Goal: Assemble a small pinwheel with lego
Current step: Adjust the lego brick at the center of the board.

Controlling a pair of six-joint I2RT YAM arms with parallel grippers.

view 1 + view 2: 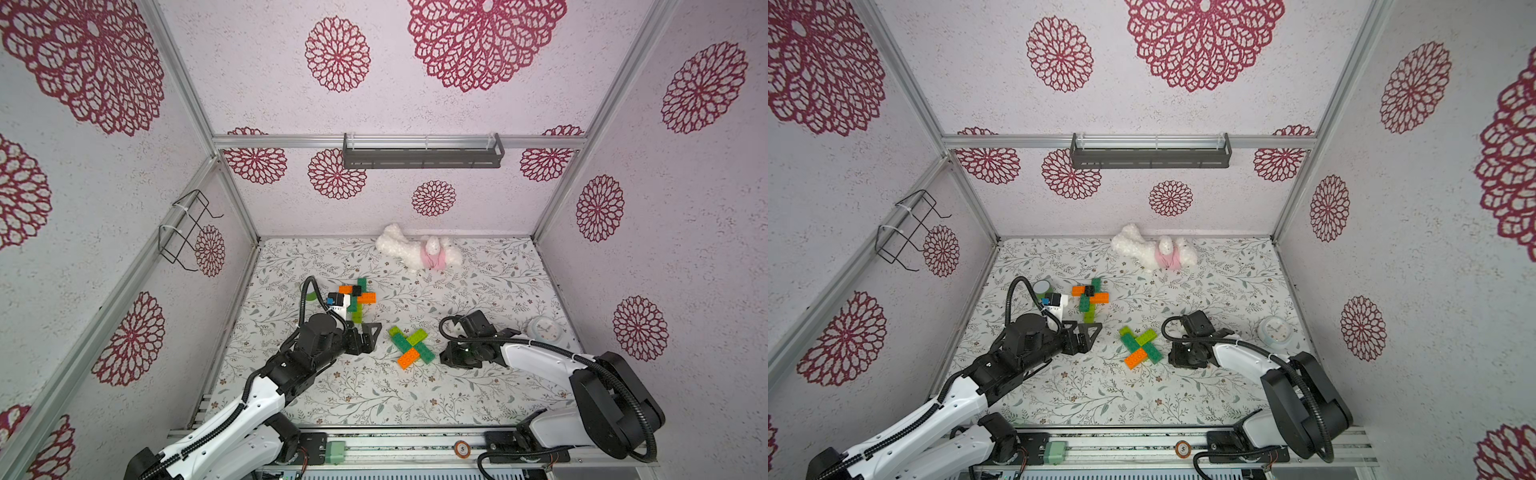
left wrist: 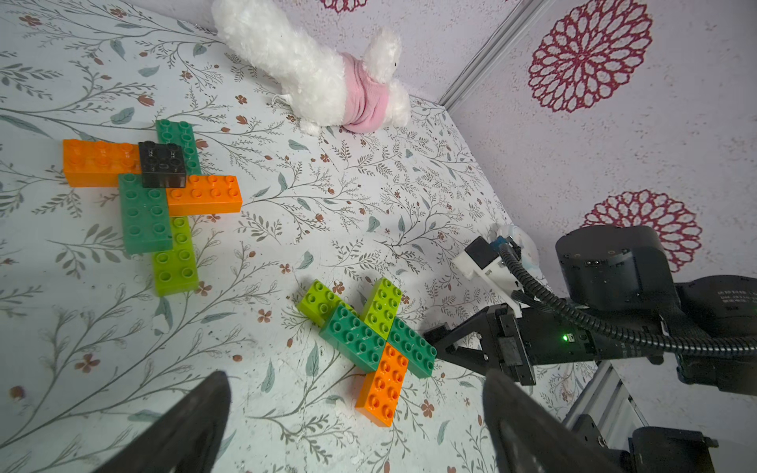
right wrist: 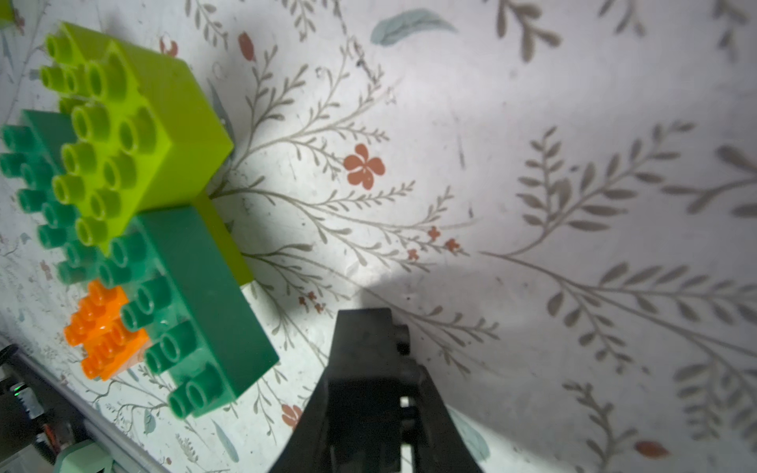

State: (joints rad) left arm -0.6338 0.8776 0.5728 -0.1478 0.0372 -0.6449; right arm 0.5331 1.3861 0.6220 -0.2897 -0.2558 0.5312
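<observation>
Your left pincer (image 2: pixel 356 379) hovers spread wide above the bench (image 1: pixel 478 395), holding nothing. Your right pincer (image 3: pixel 368 368) is pinched narrow on a black brick (image 3: pixel 364 336), just beside the near lego cross (image 1: pixel 411 347) of lime, dark green and orange bricks. A second cross (image 1: pixel 357 297), capped with a black square, lies farther back, beyond the left pincer

Black-capped lego pinwheel (image 2: pixel 144 213) and second pinwheel (image 2: pixel 355 336) lie apart — on floral mat (image 2: pixel 327 204).
</observation>
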